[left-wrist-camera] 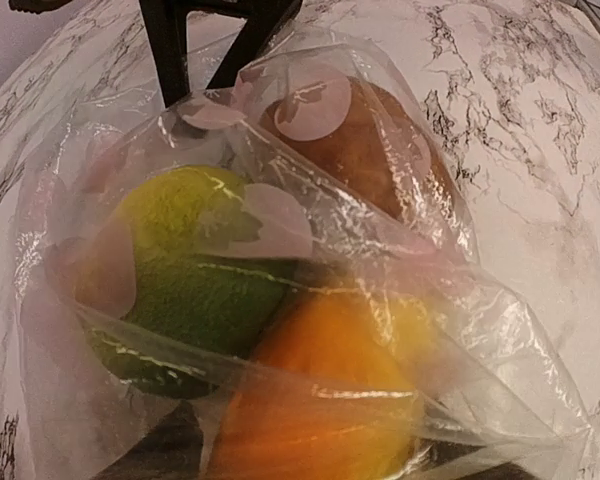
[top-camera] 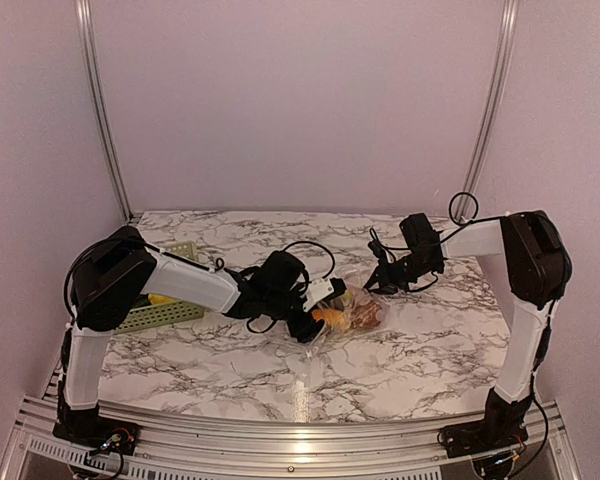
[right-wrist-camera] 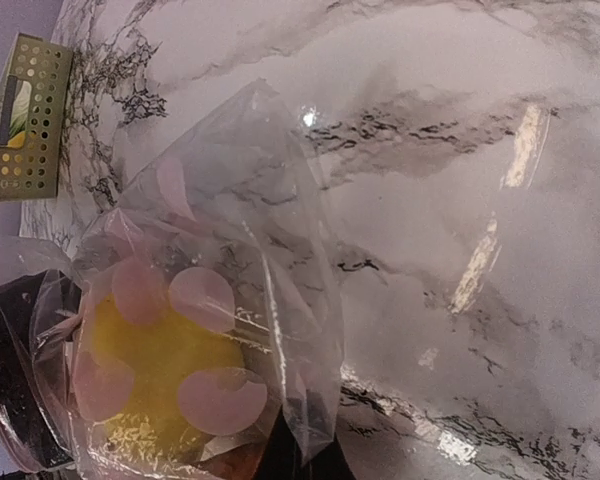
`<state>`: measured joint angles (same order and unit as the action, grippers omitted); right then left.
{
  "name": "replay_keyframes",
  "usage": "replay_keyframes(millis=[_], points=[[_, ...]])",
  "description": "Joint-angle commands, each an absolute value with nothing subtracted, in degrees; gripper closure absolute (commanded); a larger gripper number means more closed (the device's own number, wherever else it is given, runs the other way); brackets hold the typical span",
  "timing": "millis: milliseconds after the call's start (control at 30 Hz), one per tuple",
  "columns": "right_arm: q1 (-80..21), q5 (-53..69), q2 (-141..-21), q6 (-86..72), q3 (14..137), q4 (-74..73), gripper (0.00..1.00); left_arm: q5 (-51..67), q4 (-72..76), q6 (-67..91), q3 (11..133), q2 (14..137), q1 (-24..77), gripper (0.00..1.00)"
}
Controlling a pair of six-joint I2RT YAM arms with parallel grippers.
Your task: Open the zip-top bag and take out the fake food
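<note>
1 clear, crinkly zip-top bag point(left-wrist-camera: 480, 300)

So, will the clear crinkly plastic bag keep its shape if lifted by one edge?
Probably not: the clear crinkly plastic bag is creased and folded, so it likely sags. The rounded orange toy piece and green toy piece inside would probably slide to the low end. Its glossy film may slip.
</note>
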<state>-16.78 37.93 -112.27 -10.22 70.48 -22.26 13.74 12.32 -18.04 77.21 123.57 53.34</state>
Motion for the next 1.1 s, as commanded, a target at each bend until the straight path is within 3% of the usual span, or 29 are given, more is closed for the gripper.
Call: replay_keyframes(millis=[0, 300, 500, 867, 1067], points=[[-16.7, 36.4, -112.7, -9.5, 72.7, -23.6, 1.0, 15.4, 1.6, -19.8, 76.8, 124.6, 52.9, 0.26], [-10.7, 35.9, -110.3, -11.6, 70.1, -20.8, 1.0, 15.8, 10.4, -7.3, 62.6, 113.1, 49.8, 0.47], [-8.7, 35.7, -108.5, -11.2, 67.6, -19.8, 1.0, 14.2, 15.4, -0.4, 57.9, 109.5, 49.7, 0.66], [-8.5, 36.0, -107.8, -14.0, 63.6, -14.3, 1.0, 7.5, 7.6, 5.6, 48.6, 89.7, 49.1, 0.68], [-8.1, 36.2, -107.6, -15.2, 62.2, -12.1, 1.0, 4.3, 3.6, 15.9, 41.4, 78.0, 44.0, 0.68]])
